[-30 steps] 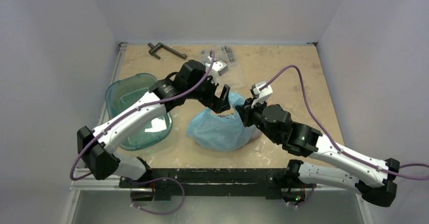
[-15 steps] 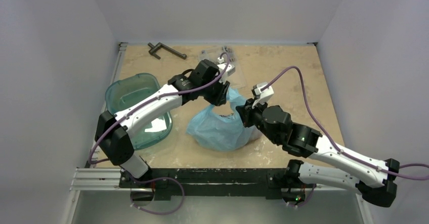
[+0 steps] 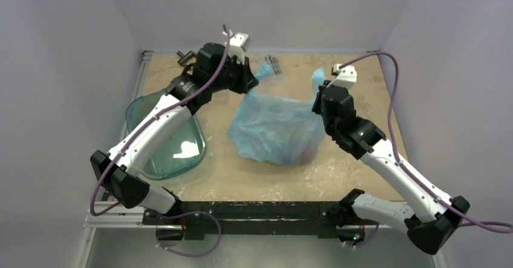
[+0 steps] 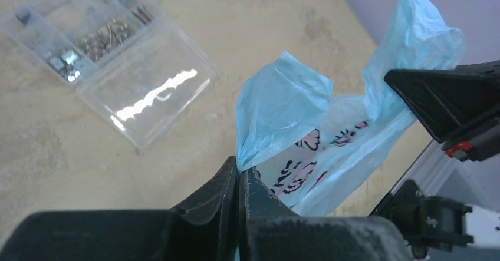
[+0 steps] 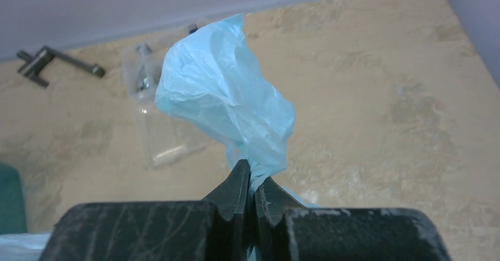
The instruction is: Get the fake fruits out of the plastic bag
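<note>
Both grippers are clamped shut on the handles of the light-blue plastic bag (image 3: 275,129), stretched upward at the centre of the table (image 3: 357,74): the left gripper (image 4: 237,169) at the bag's 11 o'clock, the right gripper (image 5: 252,175) at 1 o'clock. Spreading the handles evenly should open the mouth without tearing the thin film. The fake fruits lie hidden inside; only a faint reddish blur shows near 5 o'clock.

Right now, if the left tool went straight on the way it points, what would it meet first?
The bag flap pinched in the left tool; past that, probably the table, though depth is unclear.
</note>
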Robot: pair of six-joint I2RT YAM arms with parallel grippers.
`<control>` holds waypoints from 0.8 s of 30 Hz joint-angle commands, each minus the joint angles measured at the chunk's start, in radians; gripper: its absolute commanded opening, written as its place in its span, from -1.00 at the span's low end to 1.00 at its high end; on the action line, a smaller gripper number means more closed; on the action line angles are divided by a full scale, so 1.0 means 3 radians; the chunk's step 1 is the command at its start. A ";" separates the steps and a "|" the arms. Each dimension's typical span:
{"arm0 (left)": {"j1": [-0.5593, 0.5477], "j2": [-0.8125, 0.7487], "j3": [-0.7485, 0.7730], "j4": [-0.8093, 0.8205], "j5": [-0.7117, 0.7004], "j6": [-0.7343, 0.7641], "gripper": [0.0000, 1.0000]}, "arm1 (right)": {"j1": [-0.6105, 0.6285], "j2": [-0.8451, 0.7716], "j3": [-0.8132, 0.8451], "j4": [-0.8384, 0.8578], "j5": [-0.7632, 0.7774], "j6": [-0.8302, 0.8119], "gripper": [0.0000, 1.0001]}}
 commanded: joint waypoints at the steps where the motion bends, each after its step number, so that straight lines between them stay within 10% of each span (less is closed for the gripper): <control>1: 0.0297 0.0093 0.0600 0.0262 0.0583 -0.0315 -1.00 | -0.0411 0.0266 0.0732 0.0035 -0.0153 -0.0304 -1.00; 7: 0.0326 0.0094 0.0945 0.0233 0.0825 -0.0253 -1.00 | -0.0442 0.0473 0.1109 0.0208 -0.0314 -0.0471 -1.00; 12: 0.0324 -0.0231 0.0144 0.0435 0.0986 -0.0325 -1.00 | -0.0443 0.0327 0.0547 0.0244 -0.0553 -0.0258 -1.00; 24: 0.0196 -0.1191 -0.2217 0.1399 0.1347 -0.1061 -1.00 | -0.0443 -0.0291 -0.0879 -0.0084 -0.1697 0.0270 0.49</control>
